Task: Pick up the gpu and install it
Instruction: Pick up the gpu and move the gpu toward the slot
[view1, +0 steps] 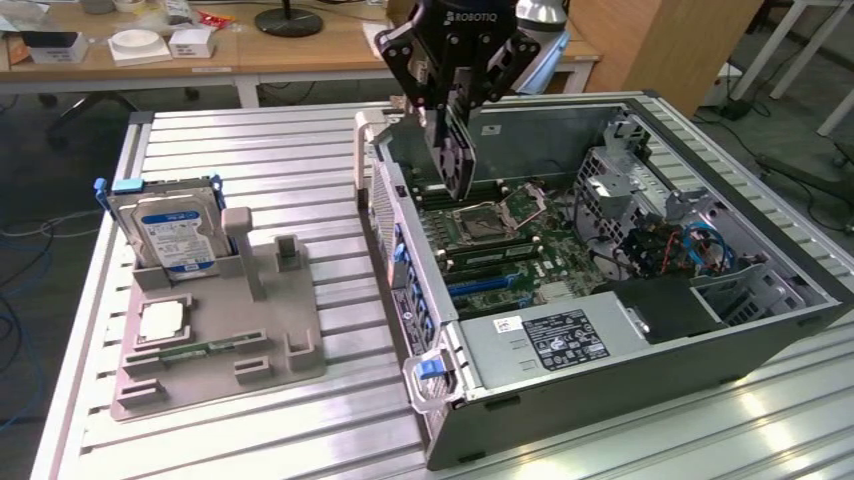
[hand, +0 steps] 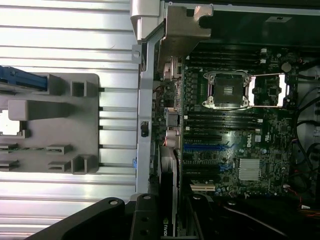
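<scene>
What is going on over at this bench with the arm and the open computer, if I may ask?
The robot arm's end effector is closed on the gpu and holds it on edge above the open computer case. The card hangs over the motherboard, on the side nearest the grey holder, and is not yet seated in a slot. A hard drive stands in that holder, on the exterior view's left.

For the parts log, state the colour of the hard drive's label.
The label is blue and white, clearest in the exterior view.
</scene>
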